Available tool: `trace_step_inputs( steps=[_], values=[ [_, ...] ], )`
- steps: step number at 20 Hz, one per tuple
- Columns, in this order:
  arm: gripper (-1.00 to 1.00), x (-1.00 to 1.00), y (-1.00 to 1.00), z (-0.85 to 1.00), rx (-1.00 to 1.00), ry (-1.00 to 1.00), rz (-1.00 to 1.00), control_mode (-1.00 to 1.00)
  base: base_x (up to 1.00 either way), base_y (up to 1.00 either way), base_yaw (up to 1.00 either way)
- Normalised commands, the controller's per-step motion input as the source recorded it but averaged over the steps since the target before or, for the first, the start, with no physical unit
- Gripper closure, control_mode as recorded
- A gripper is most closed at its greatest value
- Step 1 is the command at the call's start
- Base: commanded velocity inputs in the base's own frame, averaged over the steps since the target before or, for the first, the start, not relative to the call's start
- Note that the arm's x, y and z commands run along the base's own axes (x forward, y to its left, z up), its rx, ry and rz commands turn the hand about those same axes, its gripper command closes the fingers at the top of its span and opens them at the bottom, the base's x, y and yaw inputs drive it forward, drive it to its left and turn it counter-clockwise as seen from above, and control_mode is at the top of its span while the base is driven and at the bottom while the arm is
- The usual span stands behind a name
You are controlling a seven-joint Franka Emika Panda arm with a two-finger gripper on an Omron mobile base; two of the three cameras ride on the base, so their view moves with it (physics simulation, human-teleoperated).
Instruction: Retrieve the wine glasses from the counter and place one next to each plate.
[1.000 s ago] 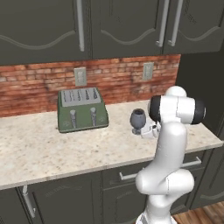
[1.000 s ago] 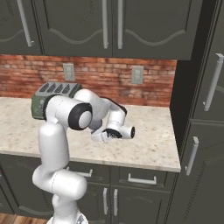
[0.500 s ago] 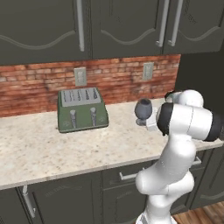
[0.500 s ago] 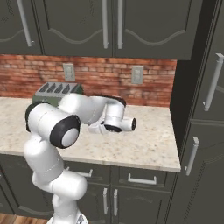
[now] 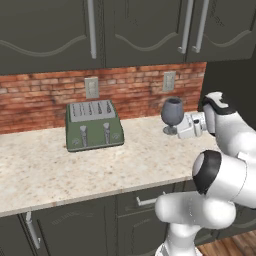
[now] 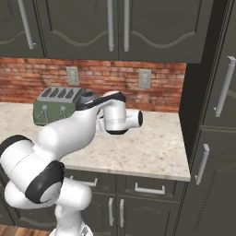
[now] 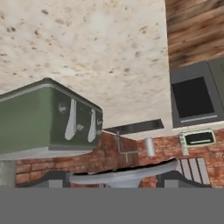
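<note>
- The wine glass (image 5: 172, 112), the squat dark one, sits right of centre in the left base view, upright, its foot apparently clear of the counter (image 5: 75, 167).
- The gripper (image 5: 176, 128) lies sideways just right of the glass with its jaws set wide around the stem or foot, so it appears to be holding the glass; the exact contact is too small to see.
- In the hand view a pale curved rim lies between the finger tips at the bottom edge, most likely the glass's foot.
- The green toaster (image 5: 94, 125) stands well left of the glass, against the brick wall.
- Judged step: carrying the glass off the counter. Keep it upright, move smoothly, and give the overhead cabinets and the toaster a wide berth.
</note>
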Motion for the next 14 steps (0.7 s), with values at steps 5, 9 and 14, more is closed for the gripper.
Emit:
trace_step_inputs(
  steps=[5,9,14],
  values=[
    [1.0,-0.95,0.0,0.19,0.0,-0.08,0.0,-1.0,0.0,0.0,0.0],
    [1.0,-0.68,0.0,0.24,0.01,-0.08,0.0,-1.0,0.0,0.0,0.0],
    [1.0,-0.46,0.02,0.56,0.0,-0.1,0.0,-1.0,0.0,0.0,0.0]
  ],
)
